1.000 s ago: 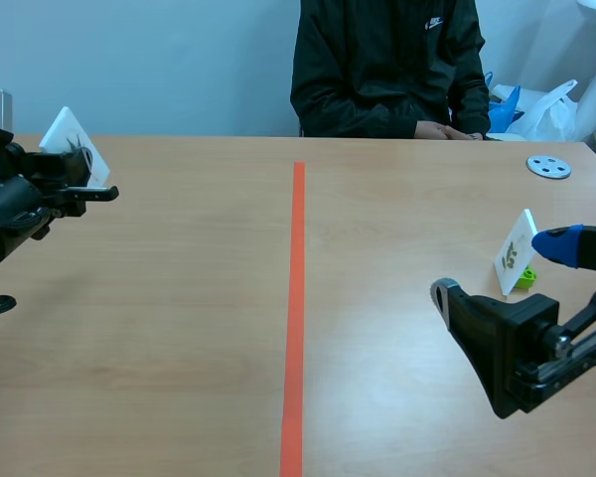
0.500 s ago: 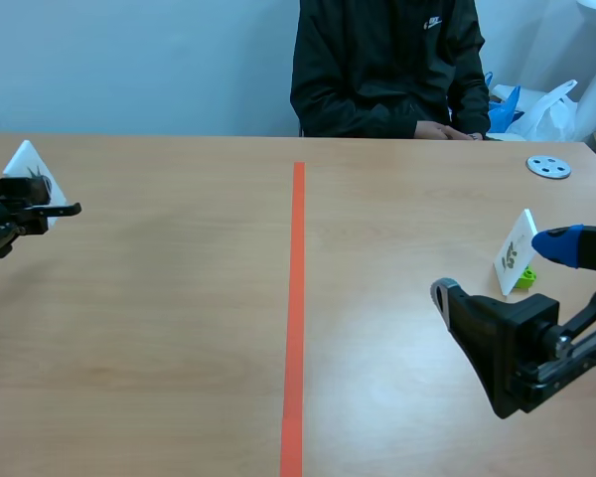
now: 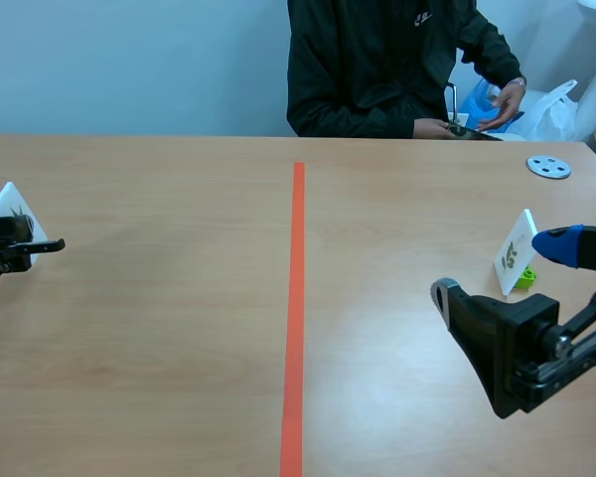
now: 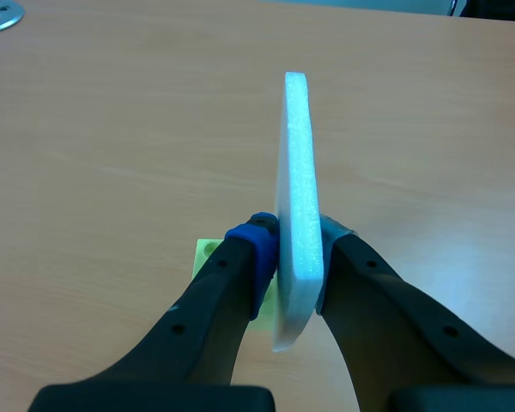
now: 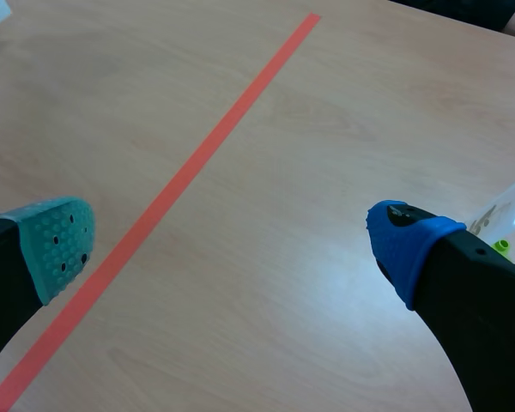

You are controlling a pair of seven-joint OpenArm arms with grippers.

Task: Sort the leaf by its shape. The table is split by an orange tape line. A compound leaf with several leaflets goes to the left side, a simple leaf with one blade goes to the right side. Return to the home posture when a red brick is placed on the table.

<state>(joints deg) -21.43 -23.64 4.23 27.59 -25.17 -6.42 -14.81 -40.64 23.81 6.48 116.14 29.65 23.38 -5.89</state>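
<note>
Now, left gripper (image 4: 296,242) clamped on the upright leaf card (image 4: 299,163) at 9 o'clock on the table (image 3: 179,358), far from the tape line (image 3: 296,298), we should seat its green base (image 4: 207,254) flat before releasing; right gripper (image 5: 230,247), at 4 o'clock, gapes empty.

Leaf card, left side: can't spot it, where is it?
Scene view's far left, well left of the orange tape line: the leaf card stands upright, clamped in the left gripper.
</note>
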